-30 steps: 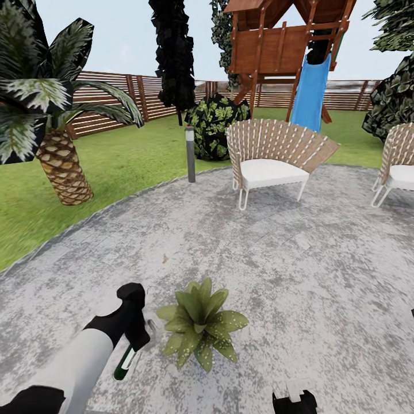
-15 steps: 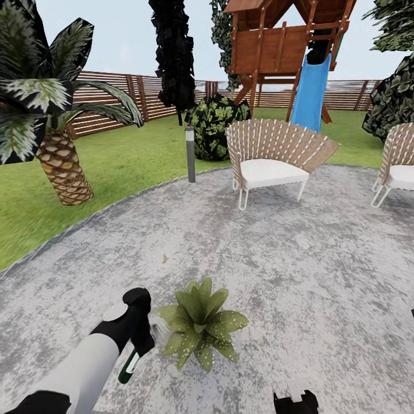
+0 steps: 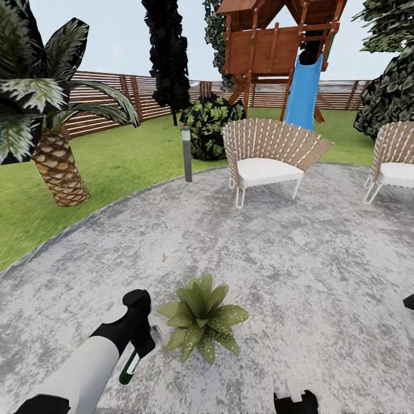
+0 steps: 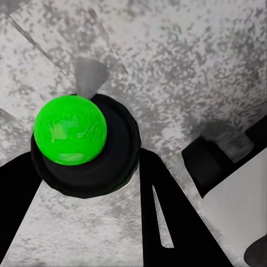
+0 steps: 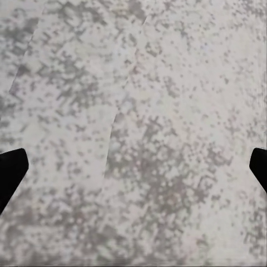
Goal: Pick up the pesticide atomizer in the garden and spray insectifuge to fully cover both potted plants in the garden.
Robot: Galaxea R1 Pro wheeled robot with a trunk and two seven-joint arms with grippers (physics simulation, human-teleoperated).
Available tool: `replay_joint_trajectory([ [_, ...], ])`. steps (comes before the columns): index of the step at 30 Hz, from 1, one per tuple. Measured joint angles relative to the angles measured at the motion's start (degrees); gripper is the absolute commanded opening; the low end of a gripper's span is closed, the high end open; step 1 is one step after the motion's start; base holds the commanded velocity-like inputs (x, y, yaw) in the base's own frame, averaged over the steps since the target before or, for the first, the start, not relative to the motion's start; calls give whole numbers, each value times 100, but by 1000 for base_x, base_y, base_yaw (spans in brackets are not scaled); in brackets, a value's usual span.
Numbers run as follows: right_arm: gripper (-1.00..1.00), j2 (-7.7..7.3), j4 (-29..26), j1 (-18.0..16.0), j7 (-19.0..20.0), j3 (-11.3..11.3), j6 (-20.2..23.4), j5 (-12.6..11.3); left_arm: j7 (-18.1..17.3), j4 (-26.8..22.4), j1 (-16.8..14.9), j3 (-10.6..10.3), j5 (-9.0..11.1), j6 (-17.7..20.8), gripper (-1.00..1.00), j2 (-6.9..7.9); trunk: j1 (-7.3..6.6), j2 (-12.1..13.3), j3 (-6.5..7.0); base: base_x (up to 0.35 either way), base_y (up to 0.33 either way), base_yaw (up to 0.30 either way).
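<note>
One potted plant (image 3: 202, 318) on patio (image 3: 287, 259); left gripper (image 3: 140, 348) clamps pesticide atomizer (image 3: 129, 368) beside it; right gripper (image 5: 133, 167) spread wide, empty

Count: one low speckled green-leaf potted plant (image 3: 201, 316), one slim dark green bottle with white label (image 3: 129, 368), two wicker chairs with white seat cushions (image 3: 267, 155) (image 3: 394, 161), one grey bollard lamp (image 3: 186, 154), one scaly-trunk palm (image 3: 54, 167), one wooden play tower (image 3: 270, 46) with one blue slide (image 3: 302, 95).
</note>
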Motion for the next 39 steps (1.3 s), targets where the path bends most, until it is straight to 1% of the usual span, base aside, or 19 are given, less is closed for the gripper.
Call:
replay_joint_trajectory([
  [2, 100, 23, -7, 0, 0, -9, 0, -7, -1, 0, 0, 0, 1, 8, -100, -20, -1, 0, 0, 68, 304, 0],
  [11, 100, 6, -10, 2, -1, -17, 1, -1, 3, 11, -2, 23, 1, 7, -100, -28, -1, 0, 4, 52, 304, -288],
  [14, 100, 6, -8, 1, 0, -17, 0, -5, 1, 10, -1, 26, 0, 7, -100, -28, -1, 0, 8, 1, 290, -144],
  [20, 100, 4, -6, -1, -3, -12, -2, -1, 5, -7, 0, -11, 8, 7, -100, -25, -1, 0, 9, 0, 12, -12],
  [27, 100, 8, -10, 2, -1, -17, 6, -6, 3, -6, -2, -10, 2, 7, -100, -45, 0, 0, 8, -8, 239, -267],
  [32, 100, 8, -9, 1, -1, -17, 6, -1, 4, -6, -1, -2, -6, 7, -100, -45, 2, 0, 8, -192, 249, -285],
  [36, 100, 8, -6, 0, -3, -17, 4, -1, 5, 27, 0, 2, 5, 5, -100, -45, 0, 0, 9, -60, 62, -55],
  [39, 100, 8, -6, -1, -3, -15, 3, 0, 70, 63, 8, 10, 4, -1, -100, -28, -1, 0, 9, -4, 4, -4],
])
